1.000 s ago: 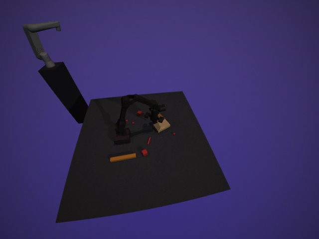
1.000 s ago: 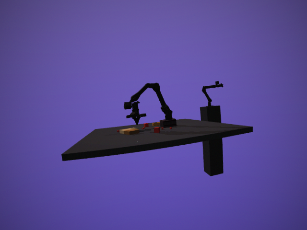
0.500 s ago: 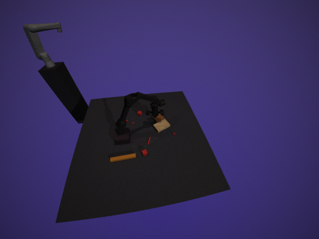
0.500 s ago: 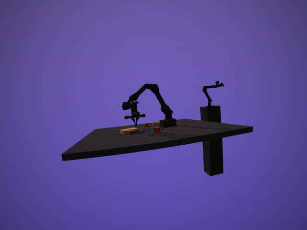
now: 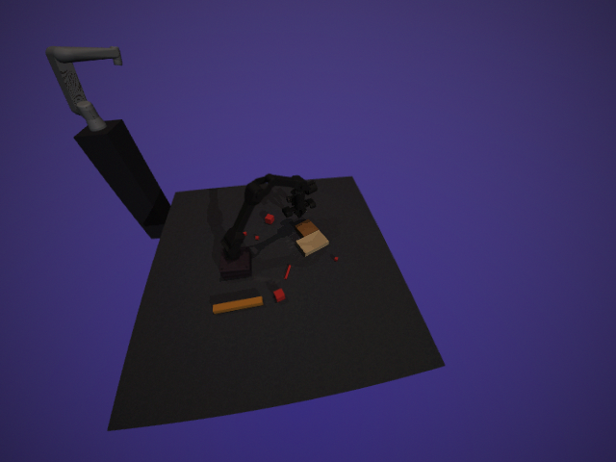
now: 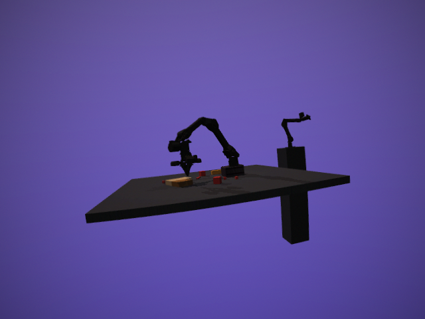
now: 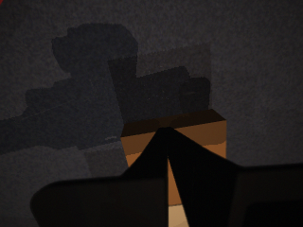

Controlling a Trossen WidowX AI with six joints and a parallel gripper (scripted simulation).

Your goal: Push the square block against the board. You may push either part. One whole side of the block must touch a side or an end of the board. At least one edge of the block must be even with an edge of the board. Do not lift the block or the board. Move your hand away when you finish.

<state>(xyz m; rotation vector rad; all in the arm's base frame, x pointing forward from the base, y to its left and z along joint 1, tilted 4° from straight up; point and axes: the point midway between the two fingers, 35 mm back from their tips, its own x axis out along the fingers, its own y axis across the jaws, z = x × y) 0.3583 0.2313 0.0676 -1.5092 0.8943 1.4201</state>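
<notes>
Gripper [image 5: 298, 215] [image 6: 187, 175] [image 7: 165, 132] clenched, nothing held, above brown block [image 5: 306, 228] [image 6: 182, 183] [image 7: 177, 134]; pale board [image 5: 313, 243] [image 6: 173, 180] [image 7: 177, 217] adj. to block, beyond it. Prob. lining up push; next: clear far side, lower, nudge block boardward, check edges.

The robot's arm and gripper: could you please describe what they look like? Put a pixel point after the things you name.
The jointed arm [image 5: 251, 193] [image 6: 218, 130] is matte black, with slim links and bulkier joints. The black gripper [image 5: 298, 213] [image 6: 187, 175] [image 7: 165, 132] has dark fingers tapering to narrow tips. I can make out no cables or markings.
</notes>
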